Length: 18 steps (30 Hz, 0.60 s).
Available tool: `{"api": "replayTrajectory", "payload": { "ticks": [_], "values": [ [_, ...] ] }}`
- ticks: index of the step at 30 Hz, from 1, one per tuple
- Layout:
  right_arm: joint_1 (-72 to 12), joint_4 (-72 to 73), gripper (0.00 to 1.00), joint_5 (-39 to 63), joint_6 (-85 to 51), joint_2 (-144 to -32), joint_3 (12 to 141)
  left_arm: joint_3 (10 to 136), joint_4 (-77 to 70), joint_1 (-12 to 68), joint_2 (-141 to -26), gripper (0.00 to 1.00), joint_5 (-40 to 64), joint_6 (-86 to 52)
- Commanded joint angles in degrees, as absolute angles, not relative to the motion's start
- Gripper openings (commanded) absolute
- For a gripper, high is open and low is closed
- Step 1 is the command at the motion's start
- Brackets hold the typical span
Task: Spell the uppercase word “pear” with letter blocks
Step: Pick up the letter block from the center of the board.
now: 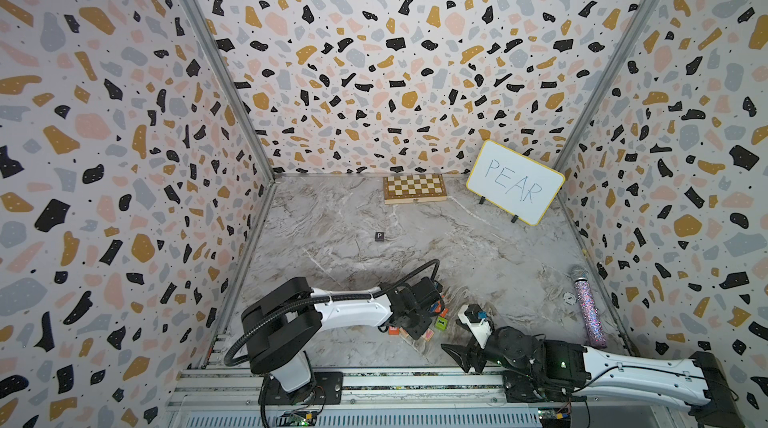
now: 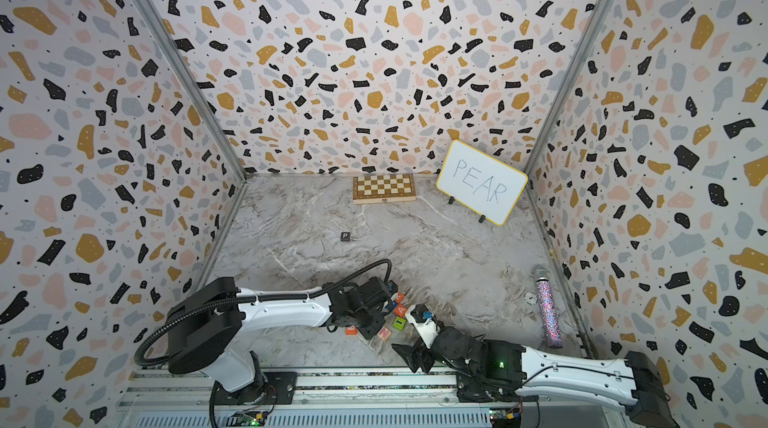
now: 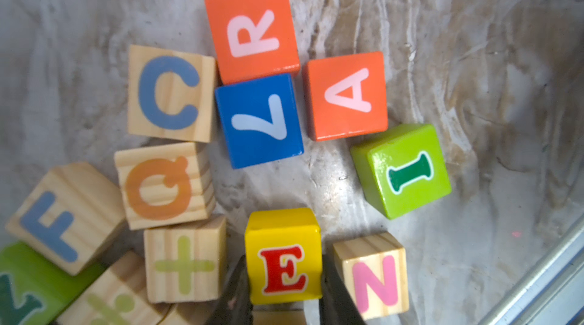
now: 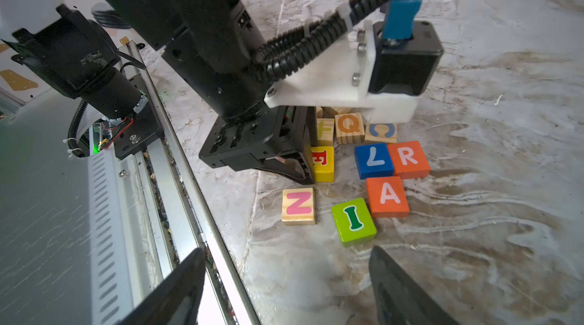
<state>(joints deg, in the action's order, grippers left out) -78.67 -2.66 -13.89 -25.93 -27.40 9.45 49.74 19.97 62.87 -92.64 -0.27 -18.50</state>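
Letter blocks seem one of four done: black P (image 1: 379, 236) stands alone on the table (image 1: 478, 247), my left gripper (image 3: 283, 279) is closed on yellow E (image 3: 282, 244) in the pile (image 3: 167, 181) — A (image 3: 346, 96) and R (image 3: 252, 32) wait there — while my right gripper (image 4: 286, 254) hangs wide open, empty.

Left end effector (image 3: 284, 291) clamps yellow E block (image 3: 283, 257); N block (image 3: 373, 276) just beside; R block (image 3: 252, 31), A block (image 3: 345, 96) farther off.
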Motion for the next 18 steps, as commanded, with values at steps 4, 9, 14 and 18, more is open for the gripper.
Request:
{"api": "replayTrajectory", "payload": {
  "ticks": [4, 9, 14, 18],
  "values": [
    [-78.9, -5.1, 0.83, -18.3, -28.1, -24.7, 10.0, 50.3, 22.3, 63.2, -88.2, 0.13, -1.2, -17.3],
    [-77.8, -5.0, 0.86, -23.1, -27.2, -22.3, 10.3, 52.3, 24.8, 63.2, -85.0, 0.15, -2.5, -16.2],
    [-66.9, -1.7, 0.86, -15.0, -22.1, -27.1, 12.9, 55.0, 28.5, 63.2, -82.6, 0.16, -4.8, -15.1],
    [-52.5, 0.8, 0.86, -2.3, -19.5, -32.9, 15.6, 58.3, 31.7, 61.6, -82.3, 0.16, -6.4, -13.5]
  ]
}}
